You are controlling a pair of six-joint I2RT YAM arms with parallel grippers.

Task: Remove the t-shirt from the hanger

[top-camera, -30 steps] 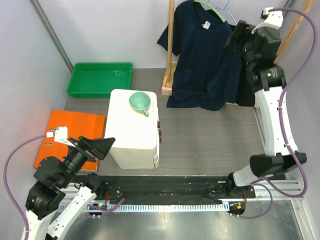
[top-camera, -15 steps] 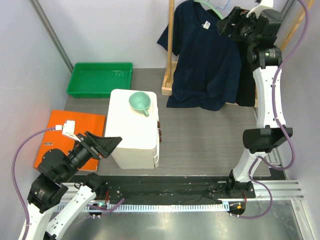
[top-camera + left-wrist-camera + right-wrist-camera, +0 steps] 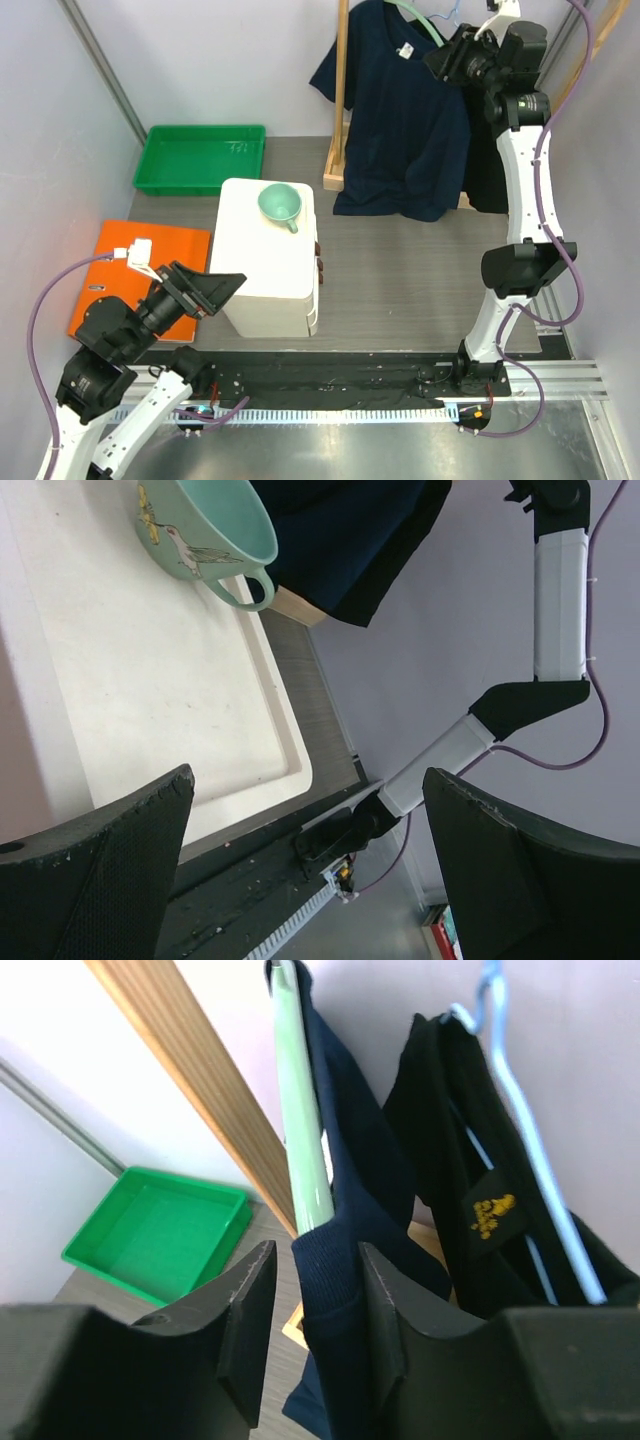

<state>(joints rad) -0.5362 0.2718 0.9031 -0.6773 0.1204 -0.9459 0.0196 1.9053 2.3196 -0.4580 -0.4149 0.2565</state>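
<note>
The navy t-shirt (image 3: 405,120) hangs on a pale green hanger (image 3: 415,12) at the back of the table, from a wooden rack. My right gripper (image 3: 447,60) is raised to the shirt's right shoulder. In the right wrist view the ribbed collar (image 3: 345,1250) sits between its fingers, just below the green hanger arm (image 3: 300,1110). The right gripper (image 3: 315,1260) is closing: the right-hand finger touches the fabric, and a narrow gap shows at the left-hand one. My left gripper (image 3: 215,290) hangs open and empty near the front left, beside the white box. The left gripper (image 3: 308,780) grips nothing.
A white box (image 3: 268,255) carries a mint cup (image 3: 280,205) (image 3: 205,525). A green tray (image 3: 200,158) (image 3: 150,1235) stands at the back left, an orange folder (image 3: 140,260) at the left. A black garment (image 3: 500,1210) on a blue hanger hangs right of the t-shirt, by the wooden post (image 3: 342,90).
My right gripper moved left to the shirt's shoulder, and its jaws narrowed around the collar. My left arm shifted slightly, still open.
</note>
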